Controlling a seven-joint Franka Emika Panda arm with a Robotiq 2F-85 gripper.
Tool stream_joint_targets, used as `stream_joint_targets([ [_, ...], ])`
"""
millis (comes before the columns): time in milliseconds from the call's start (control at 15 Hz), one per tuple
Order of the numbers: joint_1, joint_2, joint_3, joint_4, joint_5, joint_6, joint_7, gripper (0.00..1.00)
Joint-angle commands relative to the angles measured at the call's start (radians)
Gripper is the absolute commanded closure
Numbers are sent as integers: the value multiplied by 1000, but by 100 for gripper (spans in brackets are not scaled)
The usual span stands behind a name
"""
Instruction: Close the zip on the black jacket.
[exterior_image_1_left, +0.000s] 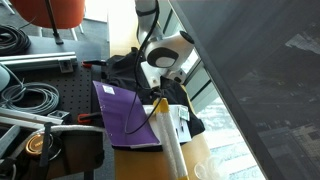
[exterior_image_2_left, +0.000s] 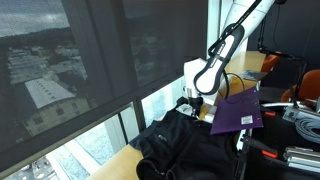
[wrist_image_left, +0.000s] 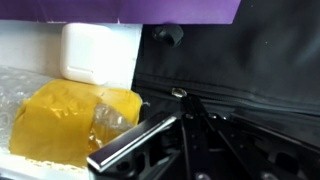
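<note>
The black jacket (exterior_image_2_left: 180, 148) lies crumpled on the desk by the window and also shows in an exterior view (exterior_image_1_left: 122, 68). In the wrist view it fills the right side (wrist_image_left: 250, 60), with the zip line running across it. A small silver zip slider (wrist_image_left: 178, 93) sits just beyond my fingertips. My gripper (wrist_image_left: 190, 106) is down on the jacket with its fingers drawn together by the zip line. It shows in both exterior views (exterior_image_1_left: 163, 95) (exterior_image_2_left: 191, 103), low over the jacket next to the purple folder.
A purple folder (exterior_image_1_left: 125, 112) (exterior_image_2_left: 240, 112) lies beside the jacket. In the wrist view a yellow wrapped object (wrist_image_left: 70, 125) and a white container (wrist_image_left: 95, 50) sit left of the jacket. Cables (exterior_image_1_left: 30, 98) and window blinds (exterior_image_2_left: 80, 60) are nearby.
</note>
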Motion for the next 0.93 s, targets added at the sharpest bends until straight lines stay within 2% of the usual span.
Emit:
stream_joint_targets([
  [0,0,3,4,34,-6,-32,-12,100],
  [333,13,0,5,37,-14,-32,-14,99],
  [867,77,-30,32,25,-12,-41,5,99],
])
